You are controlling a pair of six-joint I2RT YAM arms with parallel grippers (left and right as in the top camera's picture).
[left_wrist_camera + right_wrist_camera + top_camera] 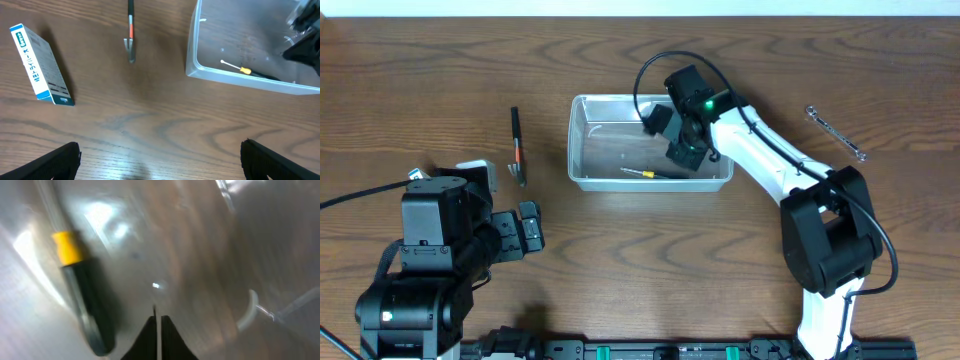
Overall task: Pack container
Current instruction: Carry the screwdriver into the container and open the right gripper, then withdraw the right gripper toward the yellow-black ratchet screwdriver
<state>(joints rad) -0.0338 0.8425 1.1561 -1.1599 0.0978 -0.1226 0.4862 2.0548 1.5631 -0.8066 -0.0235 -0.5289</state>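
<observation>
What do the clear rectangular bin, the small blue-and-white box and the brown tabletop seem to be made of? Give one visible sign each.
Clear rectangular bin: likely plastic, glossy and translucent; the wood grain shows through its walls.
Small blue-and-white box: probably printed cardboard, matte, with sharp folded edges.
Brown tabletop: wood or wood-look laminate; grain lines show, which one is unclear.

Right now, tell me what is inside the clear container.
The container holds one screwdriver, yellow collar, dark handle. The shut right claw hangs inside too, hiding part of the floor from overhead.
</observation>
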